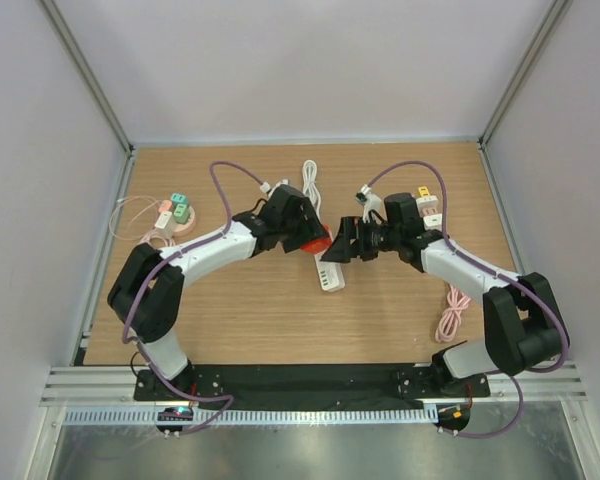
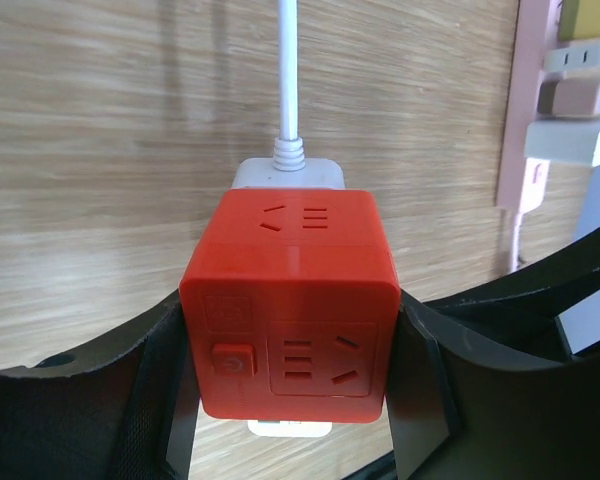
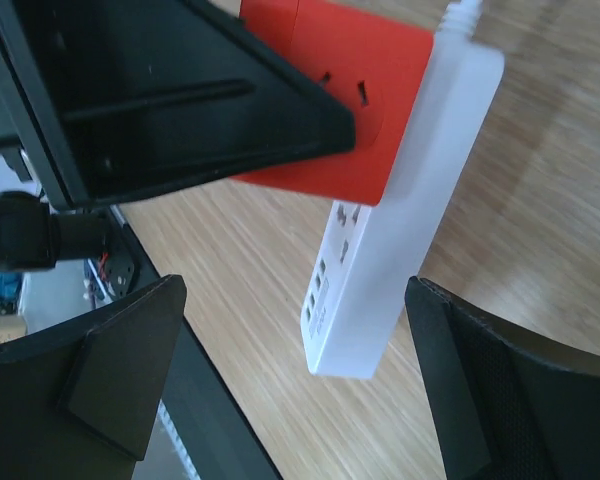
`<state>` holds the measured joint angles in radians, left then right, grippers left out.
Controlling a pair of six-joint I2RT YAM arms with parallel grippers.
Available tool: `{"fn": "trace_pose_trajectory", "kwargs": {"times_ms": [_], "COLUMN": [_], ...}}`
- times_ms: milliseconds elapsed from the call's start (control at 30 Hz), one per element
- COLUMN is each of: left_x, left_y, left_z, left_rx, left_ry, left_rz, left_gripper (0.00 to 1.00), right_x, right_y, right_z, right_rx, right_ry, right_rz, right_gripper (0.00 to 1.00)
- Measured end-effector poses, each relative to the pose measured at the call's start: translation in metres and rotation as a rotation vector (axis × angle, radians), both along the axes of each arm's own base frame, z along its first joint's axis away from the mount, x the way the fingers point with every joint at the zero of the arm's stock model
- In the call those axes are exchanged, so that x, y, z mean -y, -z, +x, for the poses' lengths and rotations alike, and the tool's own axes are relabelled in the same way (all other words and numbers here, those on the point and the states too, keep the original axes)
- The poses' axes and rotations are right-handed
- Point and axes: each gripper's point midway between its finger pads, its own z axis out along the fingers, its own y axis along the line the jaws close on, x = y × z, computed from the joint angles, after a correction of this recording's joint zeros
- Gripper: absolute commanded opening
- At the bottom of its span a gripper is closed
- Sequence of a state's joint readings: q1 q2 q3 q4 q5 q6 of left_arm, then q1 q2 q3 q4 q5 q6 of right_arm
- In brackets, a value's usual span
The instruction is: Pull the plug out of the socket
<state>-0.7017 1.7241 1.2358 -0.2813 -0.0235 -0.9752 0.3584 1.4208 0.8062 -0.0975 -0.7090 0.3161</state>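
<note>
A red cube plug (image 2: 290, 300) sits plugged into a white power strip (image 2: 288, 172), whose white cable (image 2: 288, 70) runs away from it. My left gripper (image 2: 290, 345) is shut on the red cube, one finger on each side. In the top view the cube (image 1: 317, 242) is at mid-table, with the strip (image 1: 330, 272) reaching toward the near edge. My right gripper (image 3: 295, 300) is open. Its jaws stand apart on either side of the strip's free end (image 3: 380, 270) without touching it. The red cube (image 3: 340, 120) shows beyond, held by the left finger (image 3: 180, 90).
A pink power strip (image 2: 525, 120) with several plugs lies to the right of the cube. A pink disc with green adapters (image 1: 175, 215) is at the left. A pink cable (image 1: 450, 318) lies at the near right. A coiled white cable (image 1: 312, 185) lies behind the strip.
</note>
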Motion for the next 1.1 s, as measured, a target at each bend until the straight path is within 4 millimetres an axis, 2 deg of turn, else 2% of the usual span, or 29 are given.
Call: {"fn": "trace_pose_trajectory", "kwargs": {"times_ms": [133,367,567,667,767,800,967,1100], "left_x": [0.003,0.013,0.02,0.022,0.022,0.023,0.023,0.027], "left_y": [0.002,-0.01,-0.02,-0.023,-0.022,-0.021,-0.025,-0.031], "left_z": [-0.002,0.003,0.007,0.008,0.008,0.006,0.008,0.01], "left_rx": [-0.031,-0.035,-0.028,-0.027,-0.03,-0.034,-0.021,-0.001], "left_ry": [-0.08,-0.157,-0.169,-0.173,-0.17,-0.17,-0.173,-0.159], "left_rz": [-0.084,-0.216,-0.28,-0.298,-0.295,-0.296,-0.306,-0.328], "left_gripper": [0.0,0.0,0.0,0.0,0.0,0.0,0.0,0.0], "right_x": [-0.004,0.005,0.007,0.006,0.005,0.003,0.003,0.012], "right_y": [-0.001,0.018,0.028,0.044,0.052,0.05,0.044,0.039], "right_z": [0.013,0.025,0.027,0.023,0.018,0.017,0.018,0.023], "right_rx": [0.005,-0.018,-0.037,-0.091,-0.128,-0.132,-0.115,-0.081], "right_ry": [0.081,0.175,0.184,0.173,0.157,0.146,0.136,0.173], "right_rz": [-0.004,-0.074,-0.096,-0.112,-0.117,-0.105,-0.117,-0.143], "right_gripper": [0.99,0.98,0.86,0.71,0.27,0.03,0.01,0.01]}}
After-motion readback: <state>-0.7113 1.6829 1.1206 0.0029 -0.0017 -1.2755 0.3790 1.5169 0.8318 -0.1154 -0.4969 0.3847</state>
